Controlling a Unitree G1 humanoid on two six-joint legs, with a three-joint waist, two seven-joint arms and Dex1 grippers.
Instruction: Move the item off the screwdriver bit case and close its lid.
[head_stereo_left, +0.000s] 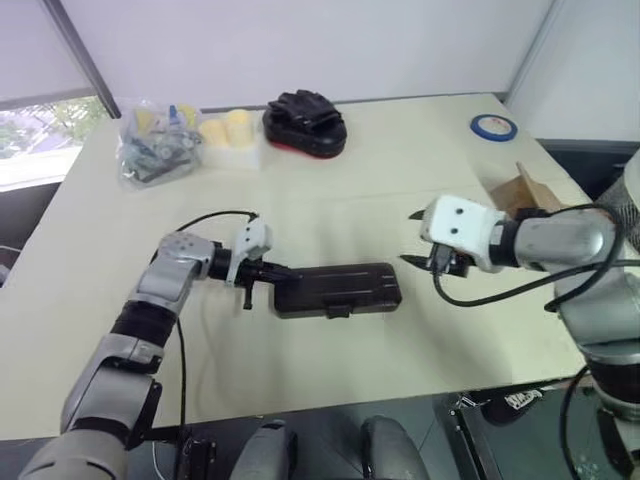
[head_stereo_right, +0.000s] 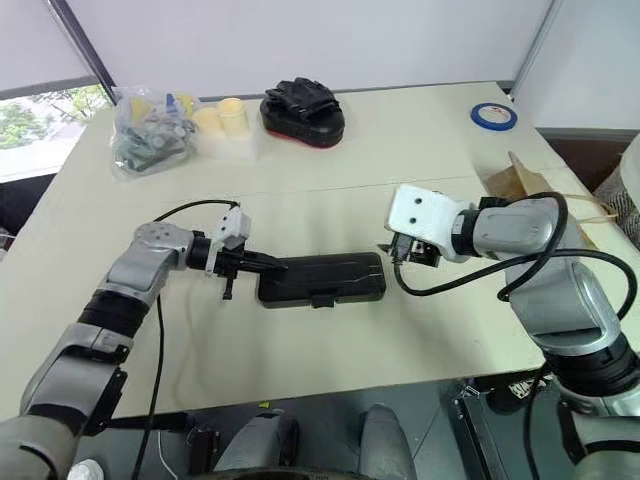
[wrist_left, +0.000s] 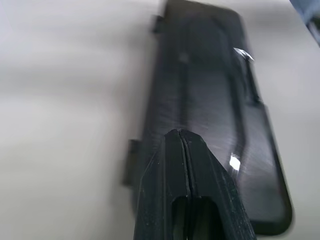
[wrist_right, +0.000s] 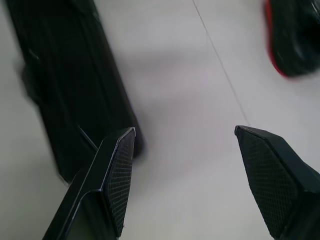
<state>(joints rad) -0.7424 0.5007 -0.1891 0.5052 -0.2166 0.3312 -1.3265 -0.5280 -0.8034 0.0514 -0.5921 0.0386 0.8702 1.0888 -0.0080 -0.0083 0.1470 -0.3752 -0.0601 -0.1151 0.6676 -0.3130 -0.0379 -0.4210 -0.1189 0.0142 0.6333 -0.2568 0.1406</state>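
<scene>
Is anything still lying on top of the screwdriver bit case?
Only the left gripper, shut, its tips over the lid at one end. The paper bag lies apart, near the table's right edge. The lid looks down, covering the bits.

Blurred in the left wrist view, the screwdriver bit case, its far end cut by the frame edge and its near end hidden behind the left gripper. Smeared too in the right wrist view, one end out of frame. Partly covered by the right arm, the brown paper bag, handles too small to make out. Cut off at the corner of the right wrist view, a black-and-red object. Too jumbled to identify, the contents of the clear plastic bag.
</scene>
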